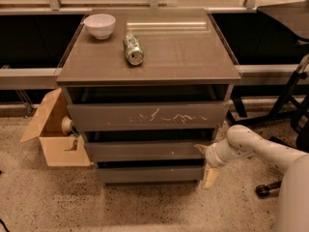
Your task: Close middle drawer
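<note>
The middle drawer (145, 151) is a plain grey-brown front with one tiny pale speck right of centre. It sits below the scratched top drawer (145, 116), which sticks out further. A dark gap shows above the middle drawer's front, and it stands only slightly proud of the bottom drawer (149, 174). My gripper (205, 163) is at the drawer's right end. Its pale fingers are spread, the upper one (200, 149) against the front's right corner and the lower one (210, 177) by the bottom drawer. My white arm (256, 146) reaches in from the right.
A white bowl (100, 25) and a tipped green can (133, 49) lie on the cabinet top (193, 52). An open cardboard box (50, 134) stands on the floor at the cabinet's left. A chair base with a wheel (263, 190) is at the right.
</note>
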Controlling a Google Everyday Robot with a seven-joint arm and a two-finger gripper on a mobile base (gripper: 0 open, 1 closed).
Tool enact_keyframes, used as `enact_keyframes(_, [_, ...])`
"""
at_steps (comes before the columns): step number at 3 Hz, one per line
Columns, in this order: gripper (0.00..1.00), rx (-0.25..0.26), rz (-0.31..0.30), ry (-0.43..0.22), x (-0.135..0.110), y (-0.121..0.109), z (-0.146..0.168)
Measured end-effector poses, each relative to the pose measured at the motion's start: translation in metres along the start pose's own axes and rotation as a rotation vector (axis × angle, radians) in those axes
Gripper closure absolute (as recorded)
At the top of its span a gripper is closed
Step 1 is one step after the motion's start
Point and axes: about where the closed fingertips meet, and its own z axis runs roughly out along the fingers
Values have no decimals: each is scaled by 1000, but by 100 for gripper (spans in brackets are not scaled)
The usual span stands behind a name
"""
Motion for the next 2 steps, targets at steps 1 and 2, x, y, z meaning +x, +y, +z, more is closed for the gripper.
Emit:
enact_keyframes(1, [0,10,-30,-44,-12,16,-30])
enact_keyframes(2, [0,4,-69,-79,-22,39,-68])
